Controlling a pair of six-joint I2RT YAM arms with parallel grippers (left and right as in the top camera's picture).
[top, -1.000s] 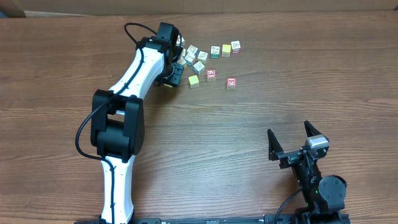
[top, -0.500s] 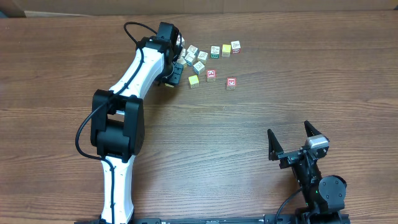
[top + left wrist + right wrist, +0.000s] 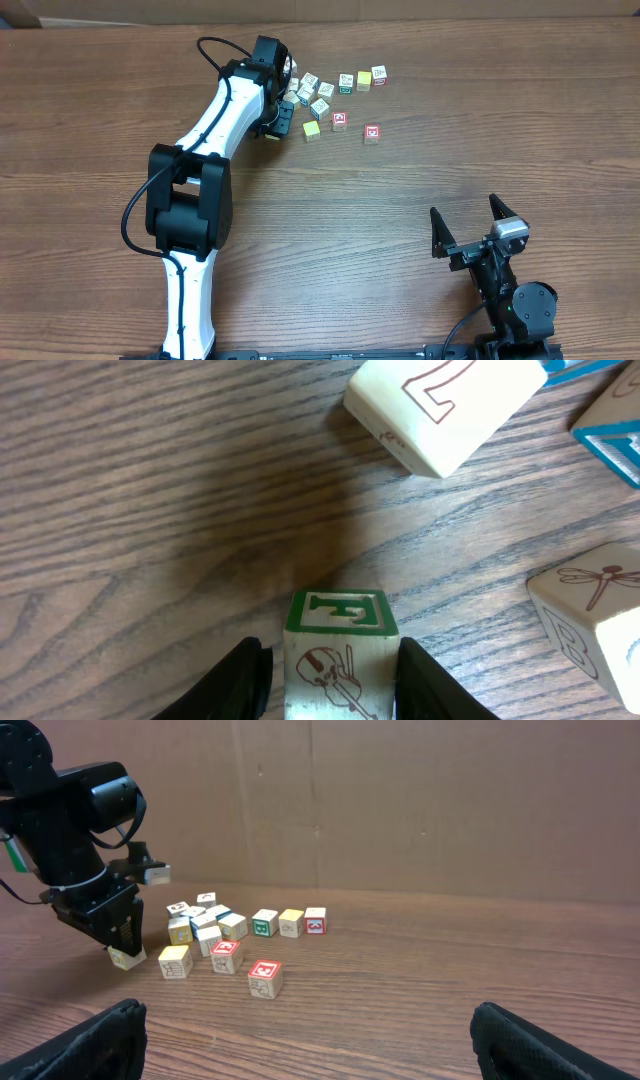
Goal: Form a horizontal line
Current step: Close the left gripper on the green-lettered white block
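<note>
On a wooden table, a green-lettered cube is between the left gripper's closing fingers, at the left end of the row laid below the loose cluster. The right gripper is seen wide open, well apart near the front edge.

A green-framed block and the fingers of the left gripper are cut off by the left wrist view's bottom edge; neighbouring blocks are clipped at top and right. Overhead, block markings are too small to be read.
</note>
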